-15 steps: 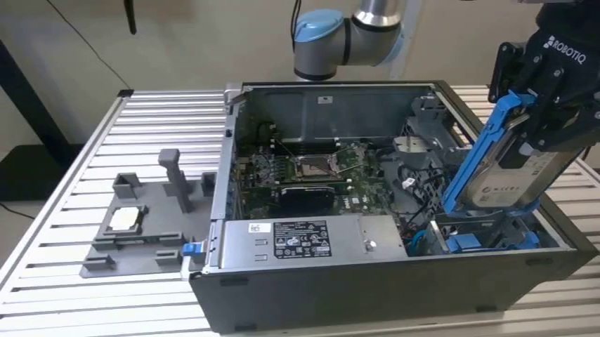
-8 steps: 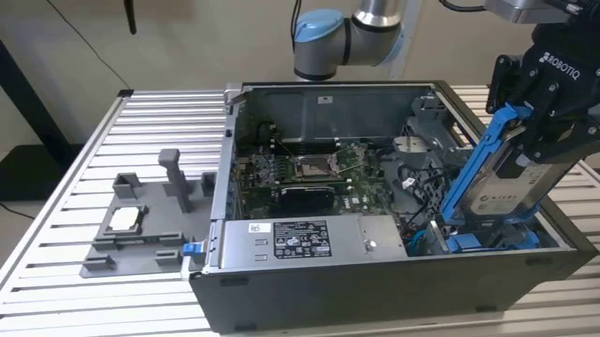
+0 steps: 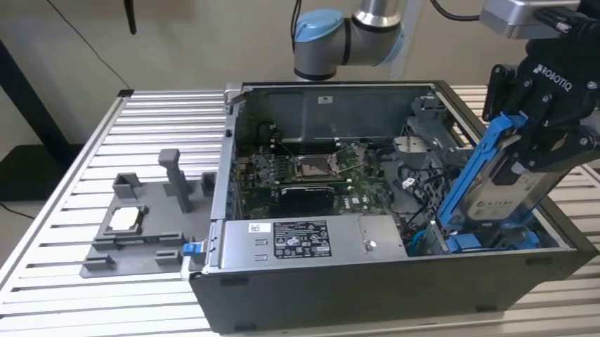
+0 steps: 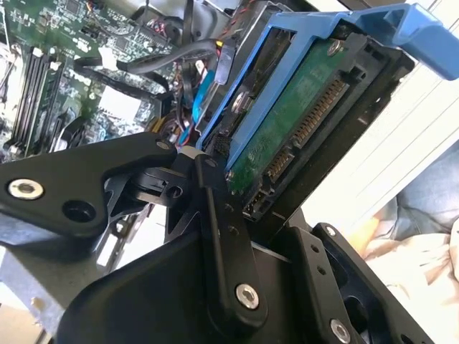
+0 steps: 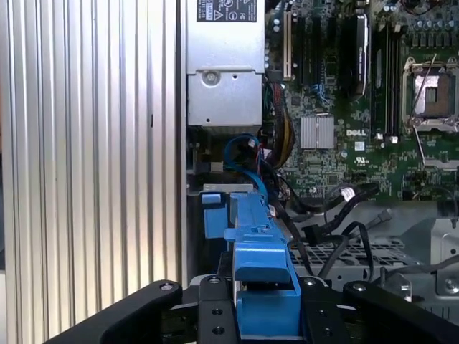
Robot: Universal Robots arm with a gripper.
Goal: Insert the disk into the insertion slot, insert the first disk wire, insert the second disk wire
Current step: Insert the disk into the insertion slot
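Disk (image 3: 506,193) tilted in jaws; lower end obscured inside case (image 3: 375,298).

A plain beige wall (image 3: 187,42) runs across the top of the exterior view. Below it, a worktop (image 3: 56,232) of ribbed silver metal slats spans the frame. At the left edge a black post (image 3: 28,95) slants down to dark floor (image 3: 19,175).

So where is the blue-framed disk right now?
In the exterior view the disk is at the right, steeply tilted and gripped by the hand, its lower end dipping into the right end of the open case.
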